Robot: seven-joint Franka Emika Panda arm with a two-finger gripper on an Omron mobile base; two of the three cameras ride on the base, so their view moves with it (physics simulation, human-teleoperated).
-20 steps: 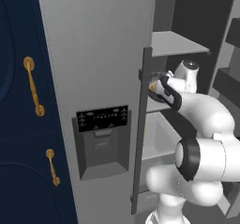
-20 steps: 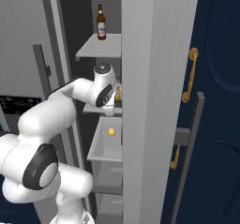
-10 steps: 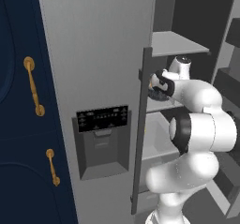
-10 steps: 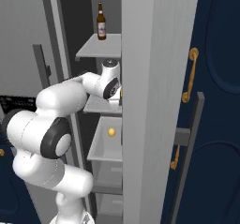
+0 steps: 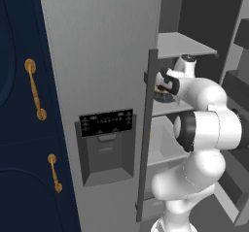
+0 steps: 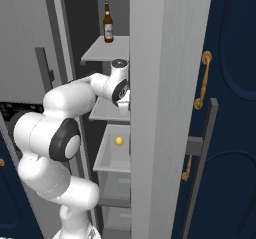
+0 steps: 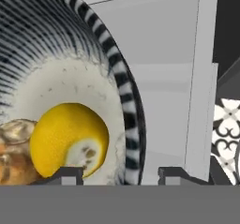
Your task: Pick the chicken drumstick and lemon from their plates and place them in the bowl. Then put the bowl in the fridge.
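Observation:
The bowl (image 7: 127, 120), dark-striped inside with a pale bottom, rests on a middle shelf inside the fridge (image 5: 97, 56). In it lie the yellow lemon (image 7: 68, 138) and, at its left, the golden-brown chicken drumstick (image 7: 11, 150). My gripper (image 7: 120, 174) is open, its fingertips standing either side of the bowl's rim without touching it. In the left base view the bowl (image 5: 162, 97) shows just past the door's edge, under my hand. The plates are out of view.
A brown bottle (image 6: 107, 23) stands on the upper shelf. A small yellow item (image 6: 119, 141) lies in the drawer below. The open grey door (image 6: 160, 93) stands close to my arm's right. Navy cabinets with brass handles (image 5: 34, 90) flank the fridge.
The fingers have opened off the bowl's rim. My elbow has swung up and closer to the shelf. The bowl stays on the shelf.

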